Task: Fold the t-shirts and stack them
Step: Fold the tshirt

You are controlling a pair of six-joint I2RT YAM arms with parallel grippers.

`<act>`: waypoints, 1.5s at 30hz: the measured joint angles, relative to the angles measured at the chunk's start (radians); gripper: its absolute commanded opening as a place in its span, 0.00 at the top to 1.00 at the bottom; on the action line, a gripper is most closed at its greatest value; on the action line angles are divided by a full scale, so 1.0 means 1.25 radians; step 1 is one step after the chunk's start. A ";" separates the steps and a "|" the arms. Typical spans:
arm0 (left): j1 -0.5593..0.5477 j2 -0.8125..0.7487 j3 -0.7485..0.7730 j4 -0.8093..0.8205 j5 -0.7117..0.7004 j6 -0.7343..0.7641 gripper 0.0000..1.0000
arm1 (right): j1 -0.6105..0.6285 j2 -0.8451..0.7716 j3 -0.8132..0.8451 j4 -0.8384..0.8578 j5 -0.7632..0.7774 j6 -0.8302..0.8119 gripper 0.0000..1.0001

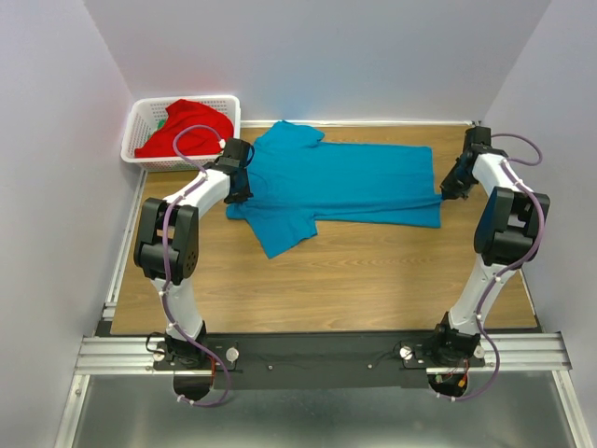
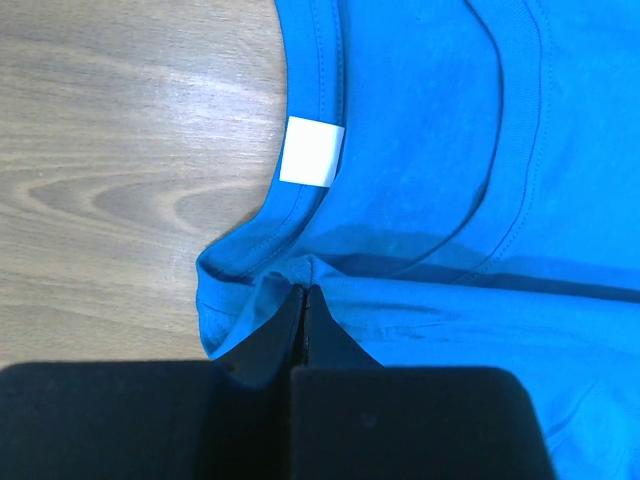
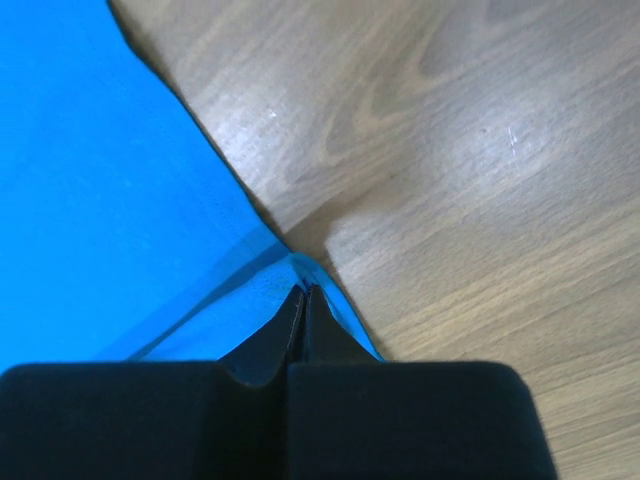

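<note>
1. Top external view: the blue shirt [image 1: 345, 182] lies spread on the table [image 1: 373, 280] just right of the basket [image 1: 136, 131]; the red shirt [image 1: 187, 126] sits bunched inside it.
2. The left gripper [image 2: 303, 292] is pinched shut on the blue shirt's collar, near the basket; the right gripper [image 3: 303, 292] likewise on the hem edge farthest from the basket.
3. Likely step: the first fold; next, both arms must let go of the cloth.
4. Two shirts, one basket.

Shirt [image 1: 354, 182] flat on table [image 1: 373, 280]; 2nd shirt [image 1: 187, 126] in basket [image 1: 138, 135], far-left corner. L gripper [image 1: 244, 194] at flat shirt's left end, R gripper [image 1: 448, 193] at right.
</note>
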 measured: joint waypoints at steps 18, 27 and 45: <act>0.005 -0.002 -0.012 0.049 -0.008 -0.025 0.47 | 0.005 0.047 0.044 0.017 -0.033 -0.018 0.52; -0.019 -0.139 -0.071 0.049 -0.042 -0.035 0.21 | 0.027 -0.101 -0.009 0.028 -0.057 -0.034 0.17; -0.305 -0.206 -0.243 -0.031 -0.040 -0.111 0.38 | 0.110 -0.504 -0.418 0.038 -0.097 -0.054 0.16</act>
